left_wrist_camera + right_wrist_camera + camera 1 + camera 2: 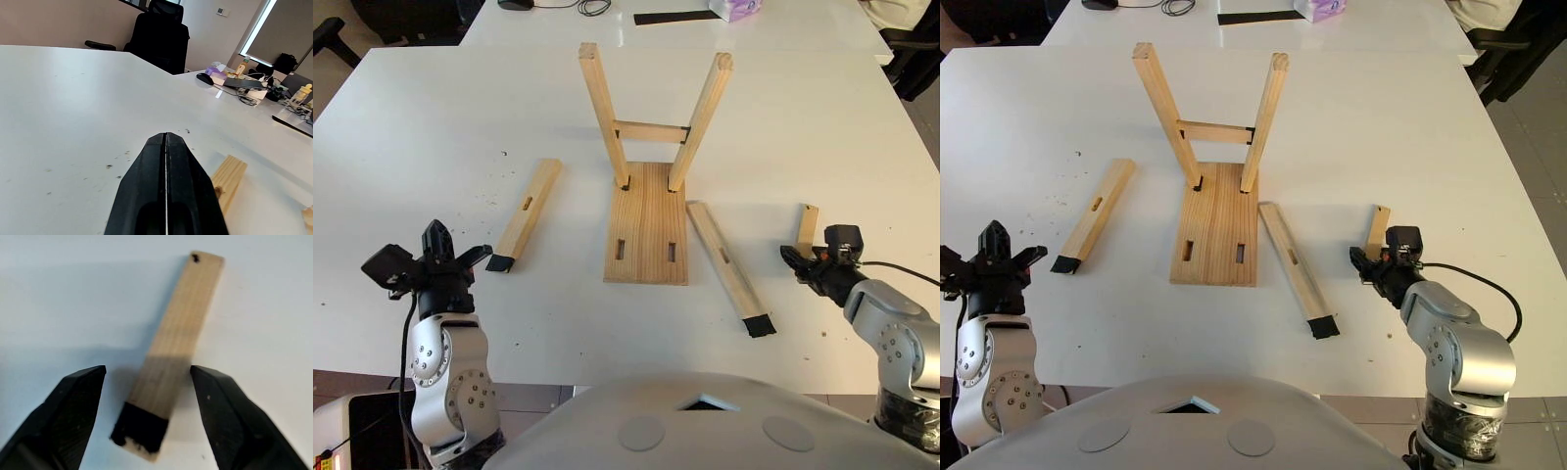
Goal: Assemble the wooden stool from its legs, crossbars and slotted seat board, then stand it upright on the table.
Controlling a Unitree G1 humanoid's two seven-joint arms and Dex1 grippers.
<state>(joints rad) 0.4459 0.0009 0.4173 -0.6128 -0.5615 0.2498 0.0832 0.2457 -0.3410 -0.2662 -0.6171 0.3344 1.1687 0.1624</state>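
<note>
2 legs stand slotted into the seat board mid-table. The right gripper sits low at the table's right, jaws wide either side of the loose crossbar. The left gripper hovers by the near-left edge, jaws pressed together.

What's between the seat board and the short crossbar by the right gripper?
One loose leg, black-tipped, lies flat between seat board and crossbar, in both eye views.

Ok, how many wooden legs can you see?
4. Left upright leg and right upright leg stand in the seat board; left loose leg and right loose leg lie beside it.
</note>
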